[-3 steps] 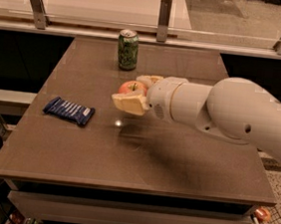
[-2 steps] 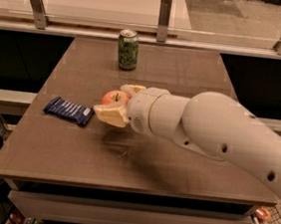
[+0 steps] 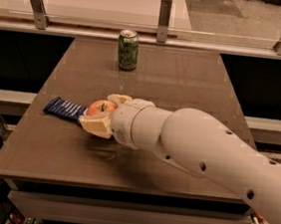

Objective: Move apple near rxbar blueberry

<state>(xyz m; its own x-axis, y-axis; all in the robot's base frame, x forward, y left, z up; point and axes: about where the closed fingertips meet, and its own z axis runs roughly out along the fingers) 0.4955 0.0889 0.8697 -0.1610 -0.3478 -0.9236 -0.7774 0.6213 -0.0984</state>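
The apple [image 3: 101, 107], red-orange with a short stem, sits between the two cream fingers of my gripper [image 3: 103, 111]. The gripper is opening to release it onto the brown table [image 3: 183, 88], left of centre. The rxbar blueberry [image 3: 64, 109], a flat dark blue wrapper, lies on the table right beside the apple on its left; its right end is partly hidden behind the gripper. My white arm [image 3: 201, 155] reaches in from the lower right.
A green soda can [image 3: 128, 50] stands upright at the back middle of the table. A glass rail with metal posts [image 3: 164, 19] runs behind the table. The table's left edge is close to the bar.
My gripper has carried the apple leftward and toward the front, from the table's middle to right beside the blue bar. The can and bar have not moved.
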